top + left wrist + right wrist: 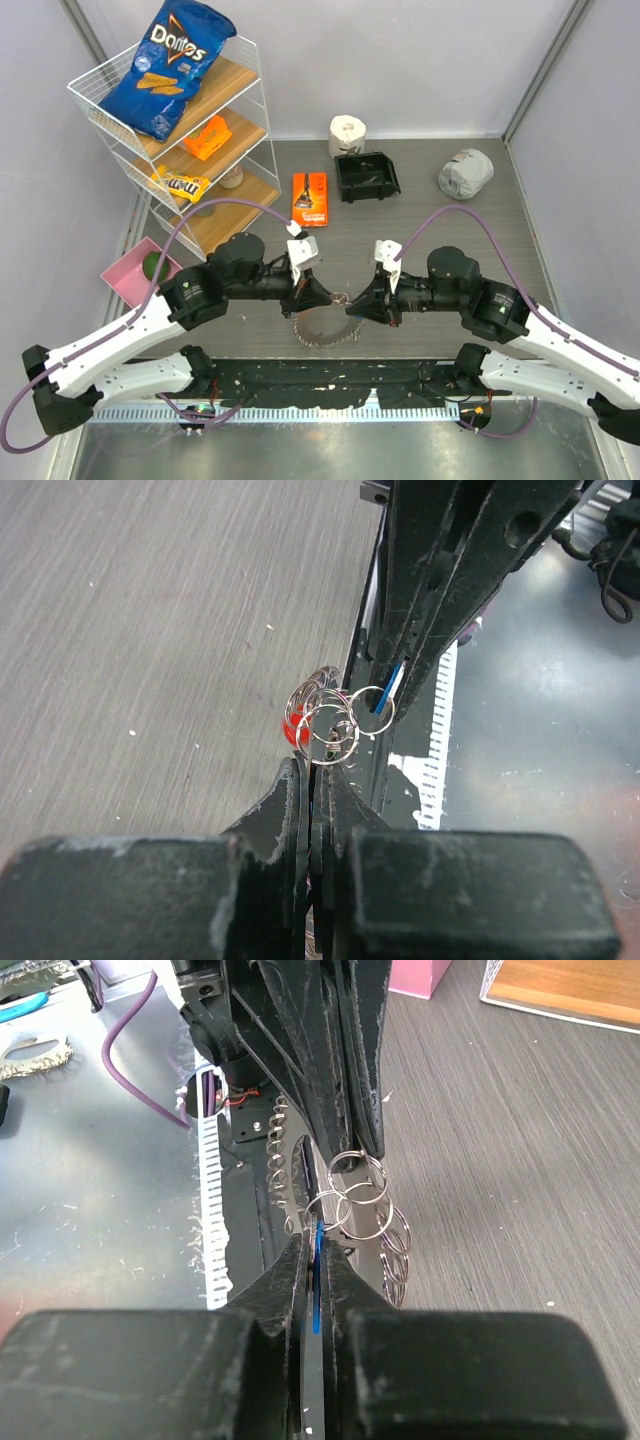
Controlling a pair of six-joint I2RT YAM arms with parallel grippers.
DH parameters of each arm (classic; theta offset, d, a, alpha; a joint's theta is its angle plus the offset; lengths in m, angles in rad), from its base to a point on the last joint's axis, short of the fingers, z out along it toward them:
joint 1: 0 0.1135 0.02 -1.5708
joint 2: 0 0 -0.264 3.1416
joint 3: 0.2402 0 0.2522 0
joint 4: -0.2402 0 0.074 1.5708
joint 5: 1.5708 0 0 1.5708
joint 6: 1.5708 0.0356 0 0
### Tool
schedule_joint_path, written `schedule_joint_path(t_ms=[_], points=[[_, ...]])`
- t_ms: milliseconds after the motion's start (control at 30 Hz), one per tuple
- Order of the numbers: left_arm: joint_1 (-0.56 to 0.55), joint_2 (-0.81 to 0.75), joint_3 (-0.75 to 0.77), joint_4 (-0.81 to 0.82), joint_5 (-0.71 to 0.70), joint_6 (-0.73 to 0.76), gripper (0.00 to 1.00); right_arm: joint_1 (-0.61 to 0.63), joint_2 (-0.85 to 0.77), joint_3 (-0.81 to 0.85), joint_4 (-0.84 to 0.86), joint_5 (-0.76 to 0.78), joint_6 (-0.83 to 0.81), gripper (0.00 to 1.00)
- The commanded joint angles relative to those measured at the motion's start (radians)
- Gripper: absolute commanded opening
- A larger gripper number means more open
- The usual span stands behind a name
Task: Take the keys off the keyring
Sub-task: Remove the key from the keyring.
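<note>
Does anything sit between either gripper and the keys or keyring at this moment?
Nothing visible does. The left gripper is shut on the small rings of the keyring, and the right gripper is shut on a blue key. The two grippers meet tip to tip.

- Silver keyring (pixel 318 338), fringed with small silver rings.
- Blue-headed key (pixel 317 1295); red-headed key (pixel 295 730).
- Blue Doritos bag (pixel 168 65).
- Grey, wood-grained bench (pixel 440 230).
- Pink tray (pixel 124 286).
- Black bin (pixel 366 176).
</note>
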Motion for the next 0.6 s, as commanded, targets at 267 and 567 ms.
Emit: schedule_joint_path(t_ms=[267, 567], points=[[0.050, -0.107, -0.147, 0.177, -0.123, 0.110, 0.00, 0.035, -0.119, -0.007, -0.015, -0.060, 0.022, 0.05], [0.047, -0.087, -0.178, 0.207, 0.050, 0.148, 0.06, 0.035, -0.088, 0.139, -0.043, 0.062, -0.076, 0.05]])
